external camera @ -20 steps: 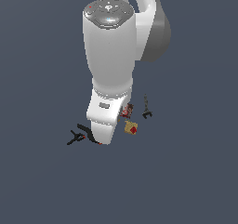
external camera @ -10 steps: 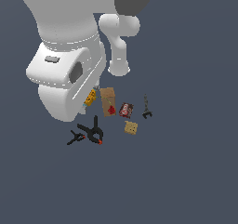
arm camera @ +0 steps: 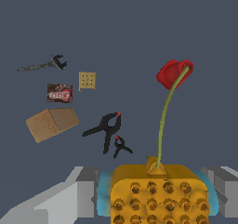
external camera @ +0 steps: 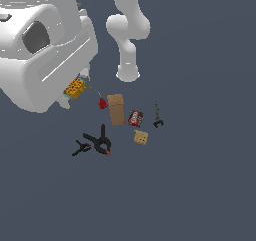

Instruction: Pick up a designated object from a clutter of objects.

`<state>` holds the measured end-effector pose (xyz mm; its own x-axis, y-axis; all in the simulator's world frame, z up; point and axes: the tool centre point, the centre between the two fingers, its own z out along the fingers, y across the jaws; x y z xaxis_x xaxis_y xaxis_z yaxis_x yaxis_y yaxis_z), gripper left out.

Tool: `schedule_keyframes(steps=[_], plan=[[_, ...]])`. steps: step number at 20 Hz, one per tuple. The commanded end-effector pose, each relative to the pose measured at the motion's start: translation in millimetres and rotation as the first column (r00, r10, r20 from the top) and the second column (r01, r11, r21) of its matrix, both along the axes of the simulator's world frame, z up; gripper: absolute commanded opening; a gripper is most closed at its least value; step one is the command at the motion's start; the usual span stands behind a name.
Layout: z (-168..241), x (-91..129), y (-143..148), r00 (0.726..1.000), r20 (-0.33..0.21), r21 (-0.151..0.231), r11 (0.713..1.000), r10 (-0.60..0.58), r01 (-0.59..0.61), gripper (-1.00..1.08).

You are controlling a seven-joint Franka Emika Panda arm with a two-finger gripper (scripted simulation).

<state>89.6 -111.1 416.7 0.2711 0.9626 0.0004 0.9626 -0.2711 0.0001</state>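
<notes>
The designated object, an orange-yellow bumpy block [arm camera: 158, 193] with bluish sides, sits between my gripper's [arm camera: 155, 195] fingers [arm camera: 83, 193], which are shut on it. A thin green cord rises from it to a small red piece [arm camera: 173, 73]. In the exterior view the block [external camera: 74, 88] shows under the big white hand, lifted off the floor, with the cord trailing to the red piece [external camera: 102, 103]. The rest of the clutter lies below: brown box [external camera: 116, 109], red-dark packet [external camera: 135, 118], tan square tile [external camera: 141, 137], black clamps [external camera: 99, 141], dark thin tool [external camera: 157, 116].
The arm's white base column [external camera: 127, 60] stands behind the clutter. The white wrist body [external camera: 45, 50] fills the exterior view's upper left and the fingertips show below it. Dark grey floor lies all around.
The hand has risen toward the camera with the orange-yellow block in it. The block has left the floor, and the other items have stayed where they were.
</notes>
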Motion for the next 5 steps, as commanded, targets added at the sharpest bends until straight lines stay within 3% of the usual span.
schedule_keyframes(steps=[1, 5], plan=[[5.8, 0.2, -3.5, 1.0, 0.0, 0.0, 1.0, 0.001, -0.001, -1.0], [8.6, 0.4, -5.3, 1.0, 0.0, 0.0, 1.0, 0.001, -0.001, -1.0]])
